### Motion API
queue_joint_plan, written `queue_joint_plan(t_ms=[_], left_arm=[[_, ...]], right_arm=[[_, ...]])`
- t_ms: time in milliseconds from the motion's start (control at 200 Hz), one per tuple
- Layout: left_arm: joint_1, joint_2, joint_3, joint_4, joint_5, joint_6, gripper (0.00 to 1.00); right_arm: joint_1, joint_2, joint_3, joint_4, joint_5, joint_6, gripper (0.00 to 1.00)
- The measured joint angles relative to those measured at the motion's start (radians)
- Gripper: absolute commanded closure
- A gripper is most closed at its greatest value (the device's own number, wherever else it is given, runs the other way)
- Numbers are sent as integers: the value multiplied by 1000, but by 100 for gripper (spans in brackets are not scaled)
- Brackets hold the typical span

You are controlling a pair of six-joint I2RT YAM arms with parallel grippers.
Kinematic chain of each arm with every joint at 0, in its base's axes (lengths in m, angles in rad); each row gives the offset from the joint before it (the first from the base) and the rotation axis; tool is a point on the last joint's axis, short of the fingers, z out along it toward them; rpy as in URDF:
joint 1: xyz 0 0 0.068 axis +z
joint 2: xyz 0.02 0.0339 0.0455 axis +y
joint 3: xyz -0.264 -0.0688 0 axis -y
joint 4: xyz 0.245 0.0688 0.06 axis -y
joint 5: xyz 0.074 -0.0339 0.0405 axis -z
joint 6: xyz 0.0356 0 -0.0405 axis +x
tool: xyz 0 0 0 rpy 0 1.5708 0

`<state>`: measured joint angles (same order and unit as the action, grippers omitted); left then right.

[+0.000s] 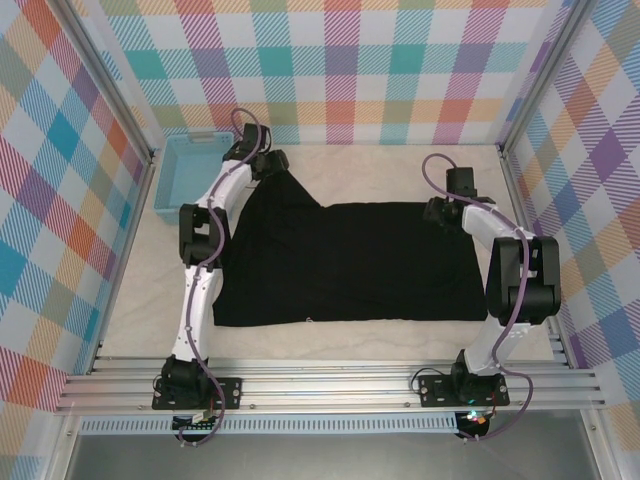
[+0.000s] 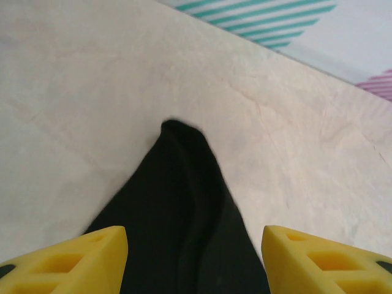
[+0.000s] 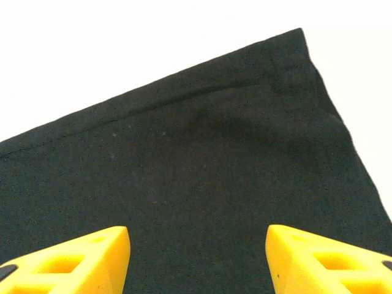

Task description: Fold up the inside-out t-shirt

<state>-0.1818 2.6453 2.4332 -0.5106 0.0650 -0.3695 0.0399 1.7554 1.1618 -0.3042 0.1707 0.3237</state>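
The pale table (image 1: 380,170) carries the black inside-out t-shirt (image 1: 350,262), which lies flat across its middle, with one drawn-out tip near the light blue basket (image 1: 168,182) at the far left. The left gripper (image 2: 195,233) stands wide over this tip and holds nothing. The right gripper (image 3: 197,231) is also wide, above the shirt's far right corner.

The inside-out t-shirt (image 1: 350,265) is matt black cloth, fine-grained. The table (image 1: 380,340) has a smooth, pale, faintly marbled finish. The basket (image 1: 185,175) is light blue plastic, the rails (image 1: 330,385) bare silvery metal.
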Motion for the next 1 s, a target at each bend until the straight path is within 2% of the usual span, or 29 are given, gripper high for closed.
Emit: queue_joint_plan(t_ms=[125,500,750,940,1000], left_arm=[[0,104,141,-23,-8,-4,41],[-1,187,243,-4,-15,-34,46],[-1,221,270,55,-26,-37,60],[-1,238,282,89,-31,-40,78],[-1,244,283,100,-31,-40,81]], right_arm=[[0,4,3,3,-18,0,40],[0,34,3,16,-63,0,40],[0,38,3,16,-82,0,40],[0,42,7,14,-82,0,40],[0,46,11,13,-82,0,40]])
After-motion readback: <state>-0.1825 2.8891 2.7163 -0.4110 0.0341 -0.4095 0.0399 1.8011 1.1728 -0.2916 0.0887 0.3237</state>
